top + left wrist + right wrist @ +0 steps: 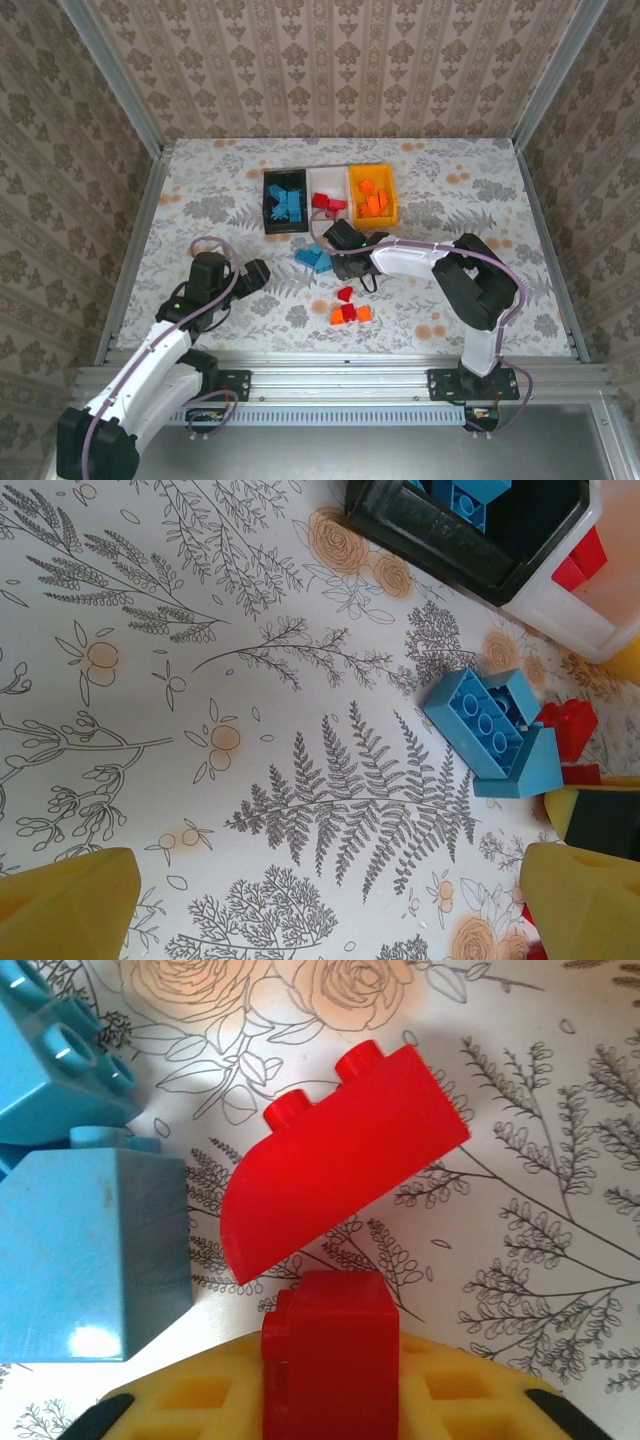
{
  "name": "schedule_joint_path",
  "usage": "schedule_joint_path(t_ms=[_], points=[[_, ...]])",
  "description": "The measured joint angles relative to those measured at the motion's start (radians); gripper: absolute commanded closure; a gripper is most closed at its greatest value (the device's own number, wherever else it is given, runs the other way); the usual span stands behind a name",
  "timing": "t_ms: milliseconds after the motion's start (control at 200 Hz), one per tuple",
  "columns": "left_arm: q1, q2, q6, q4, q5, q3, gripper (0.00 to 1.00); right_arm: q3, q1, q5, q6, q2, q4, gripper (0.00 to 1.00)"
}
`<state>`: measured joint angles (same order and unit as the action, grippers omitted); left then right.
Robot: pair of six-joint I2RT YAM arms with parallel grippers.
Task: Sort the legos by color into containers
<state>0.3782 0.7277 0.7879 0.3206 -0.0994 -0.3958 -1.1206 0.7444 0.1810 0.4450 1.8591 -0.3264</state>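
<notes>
My right gripper (pixel 330 1385) is shut on a small red lego (pixel 335 1345), low over the table. Just ahead lies a curved red lego (pixel 340 1165), and two light blue legos (pixel 95 1255) sit to its left. From above, the right gripper (pixel 350 263) is beside the blue legos (pixel 313 259), in front of the containers: black (pixel 268 205) with blue bricks, white (pixel 322 180) with red ones, orange-yellow (pixel 392 195) with orange ones. My left gripper (pixel 256 272) is open over bare table, its yellow fingers (pixel 65 905) wide apart, left of the blue legos (pixel 495 735).
A small cluster of red and orange legos (pixel 348 311) lies on the table in front of the right gripper. The flowered table runs to metal-framed walls on three sides. The black bin (pixel 440 525) and the white bin (pixel 565 605) sit at the top right of the left wrist view.
</notes>
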Motion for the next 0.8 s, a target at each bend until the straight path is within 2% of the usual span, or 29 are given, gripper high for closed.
schedule_joint_path(t_ms=[110,230,350,455,680,800], points=[[-0.003,-0.03,0.006,0.001,-0.009,0.014,0.0,0.001,0.0,0.027,0.0,-0.023,-0.026,0.76],[-0.007,-0.069,0.006,0.008,-0.01,0.022,0.0,-0.011,-0.002,0.063,-0.01,-0.121,-0.076,0.76],[-0.016,-0.119,0.02,0.008,-0.01,0.043,0.0,-0.153,-0.019,0.089,-0.05,-0.14,-0.123,0.76],[-0.021,-0.164,0.044,0.015,-0.01,0.076,0.0,-0.348,-0.06,0.097,-0.081,-0.042,-0.126,0.76],[-0.027,-0.244,0.075,0.055,-0.014,0.095,0.0,-0.728,-0.146,0.087,-0.137,0.304,-0.195,0.72],[-0.027,-0.259,0.083,0.054,-0.018,0.095,0.0,-0.837,-0.157,0.08,-0.154,0.41,-0.258,0.51]])
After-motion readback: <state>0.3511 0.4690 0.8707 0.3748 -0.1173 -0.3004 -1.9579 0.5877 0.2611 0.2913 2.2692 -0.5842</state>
